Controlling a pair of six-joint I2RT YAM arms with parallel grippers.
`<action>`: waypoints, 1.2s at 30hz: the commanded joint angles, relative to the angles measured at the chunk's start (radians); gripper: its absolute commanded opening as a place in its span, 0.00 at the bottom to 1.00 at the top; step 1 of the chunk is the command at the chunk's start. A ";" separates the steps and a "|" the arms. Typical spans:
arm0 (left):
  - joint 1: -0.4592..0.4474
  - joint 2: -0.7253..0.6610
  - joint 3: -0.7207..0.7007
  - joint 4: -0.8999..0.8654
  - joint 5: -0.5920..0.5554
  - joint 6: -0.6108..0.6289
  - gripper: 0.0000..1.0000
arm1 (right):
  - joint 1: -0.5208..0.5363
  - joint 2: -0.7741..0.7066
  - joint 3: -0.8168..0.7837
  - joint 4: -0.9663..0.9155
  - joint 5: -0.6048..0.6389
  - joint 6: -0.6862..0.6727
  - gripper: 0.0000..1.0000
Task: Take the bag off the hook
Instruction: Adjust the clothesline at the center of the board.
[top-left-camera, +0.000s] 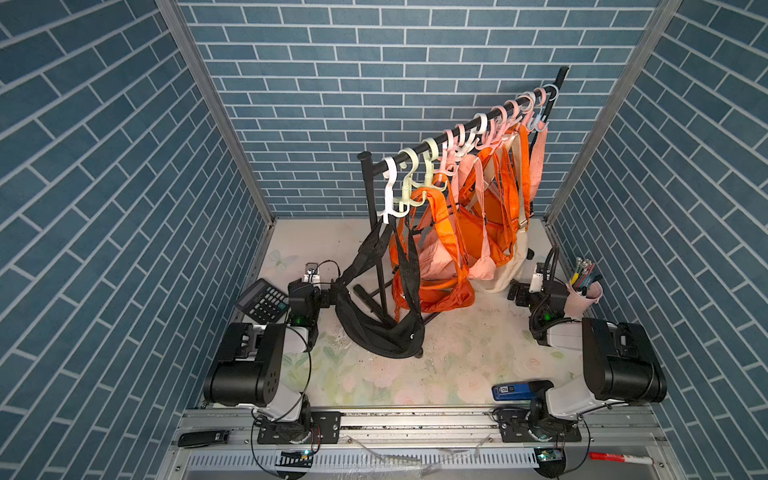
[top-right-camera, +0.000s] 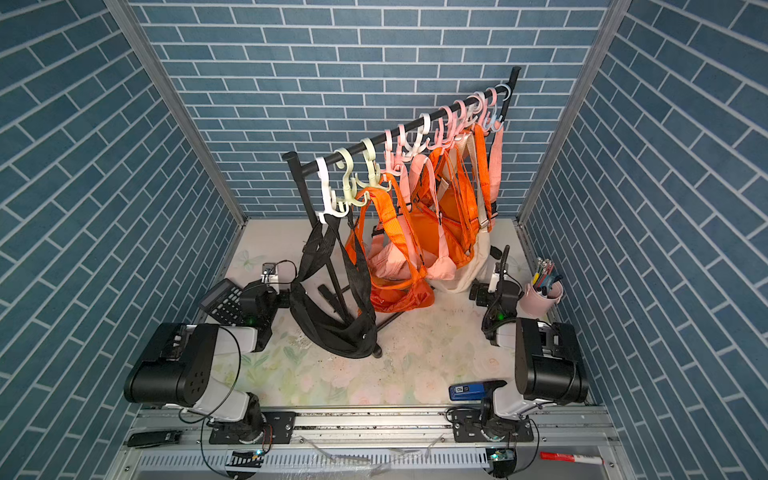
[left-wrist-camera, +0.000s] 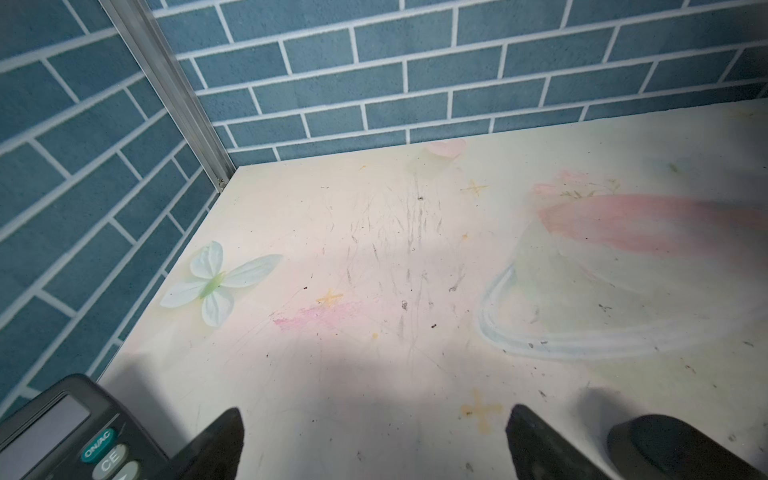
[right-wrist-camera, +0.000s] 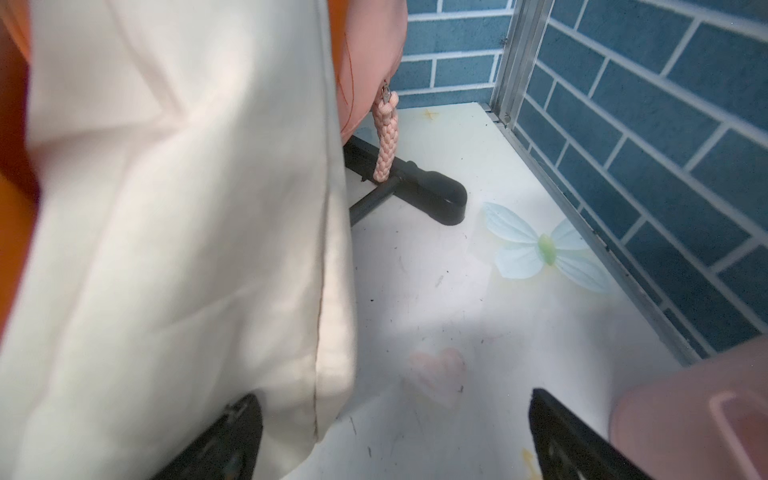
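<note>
A black rack rail (top-left-camera: 461, 126) carries a row of plastic hooks with several bags. At its near end a black bag (top-left-camera: 382, 332) (top-right-camera: 332, 332) hangs by its strap from a white hook (top-left-camera: 390, 191) (top-right-camera: 326, 191), its body sagging to the table. Behind it hang orange bags (top-left-camera: 440, 297), pink ones and a cream bag (top-left-camera: 505, 270) (right-wrist-camera: 166, 249). My left gripper (top-left-camera: 325, 296) (left-wrist-camera: 376, 415) is open, low beside the black bag, holding nothing. My right gripper (top-left-camera: 517, 293) (right-wrist-camera: 392, 399) is open too, with the cream bag brushing one finger.
A calculator (top-left-camera: 264, 301) (left-wrist-camera: 50, 432) lies left of the left gripper. A pink pen cup (top-left-camera: 582, 297) (right-wrist-camera: 685, 424) stands close to the right gripper. Rack feet (right-wrist-camera: 432, 191) (left-wrist-camera: 673, 444) rest on the table. A blue device (top-left-camera: 513, 390) sits at the front. Brick walls enclose three sides.
</note>
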 joint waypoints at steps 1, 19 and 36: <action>0.001 0.003 0.005 0.002 0.008 0.012 0.99 | 0.003 0.007 -0.004 0.017 -0.007 0.002 0.99; 0.010 0.003 0.014 -0.014 -0.002 -0.006 0.99 | 0.003 0.007 -0.004 0.017 -0.008 0.002 0.99; 0.015 -0.249 0.127 -0.379 -0.053 -0.027 0.99 | 0.031 -0.335 0.068 -0.382 0.079 0.087 0.99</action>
